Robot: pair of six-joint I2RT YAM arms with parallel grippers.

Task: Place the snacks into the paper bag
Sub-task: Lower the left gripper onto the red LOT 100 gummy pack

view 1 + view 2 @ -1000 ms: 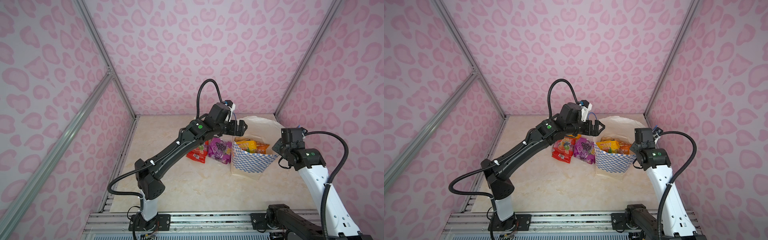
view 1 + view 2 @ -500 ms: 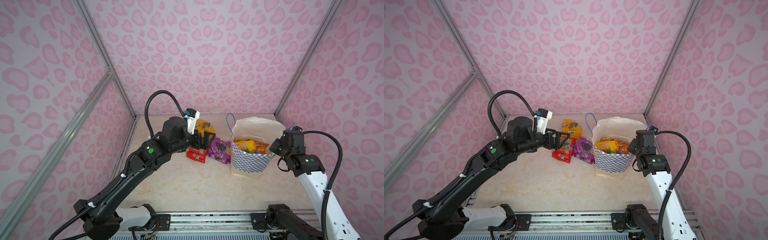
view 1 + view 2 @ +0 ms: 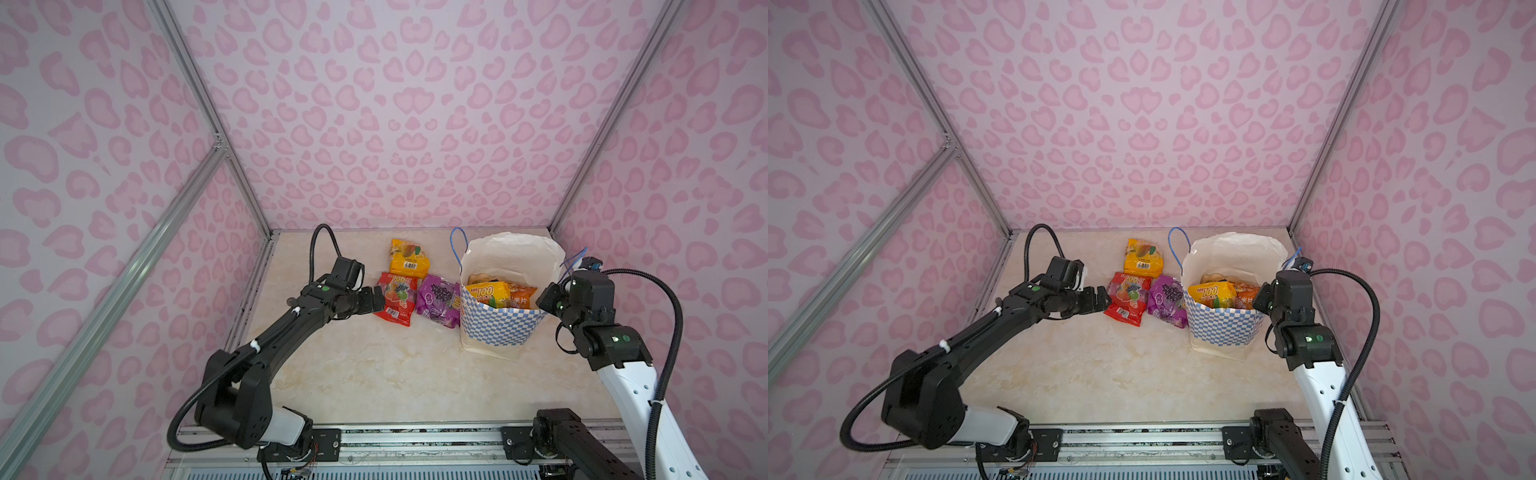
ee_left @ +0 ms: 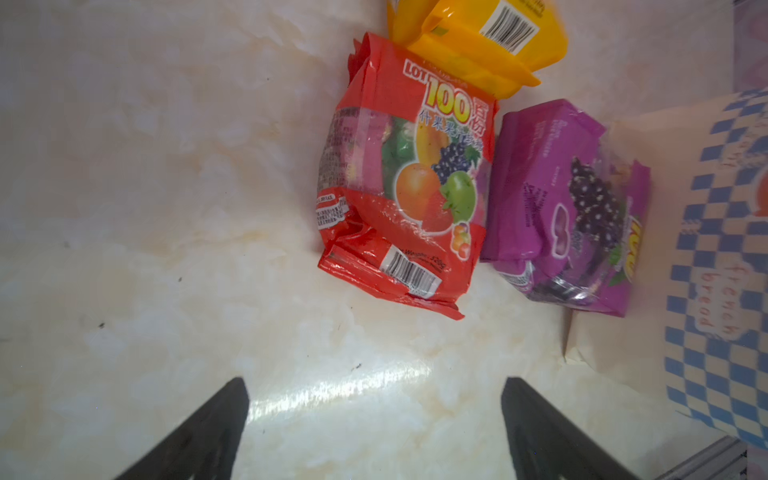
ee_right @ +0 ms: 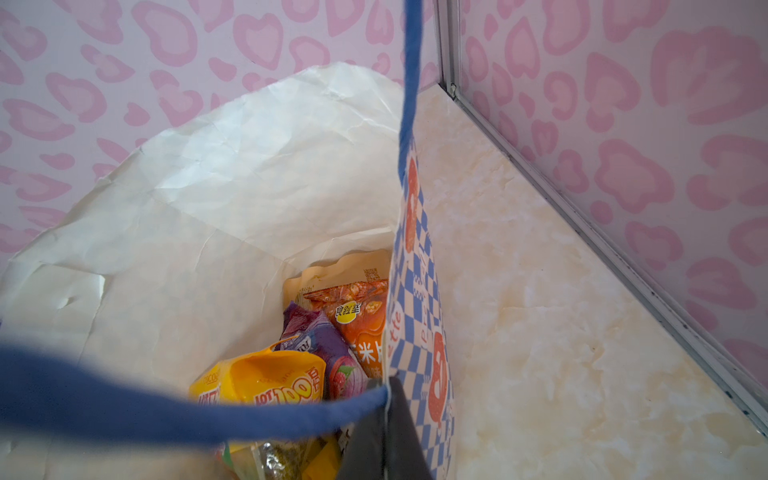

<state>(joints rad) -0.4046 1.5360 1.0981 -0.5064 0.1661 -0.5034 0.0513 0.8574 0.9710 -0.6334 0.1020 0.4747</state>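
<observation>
Snacks (image 3: 488, 293) partly fill the paper bag (image 3: 494, 332); left gripper (image 3: 376, 301), fingers wide, hovers by the red pouch (image 3: 399, 299), likely its next grasp; right gripper (image 3: 543, 300) pinches the bag's rim.

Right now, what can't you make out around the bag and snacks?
Snacks in the paper bag: count unclear; its checkered wall hides all but their tops in both top views, and the blurred blue handle crosses them in the right wrist view.
Yellow pouch: partly cut off by the left wrist view's edge.
Right gripper: its grip on the bag's rim is hidden behind its own body in both top views.
</observation>
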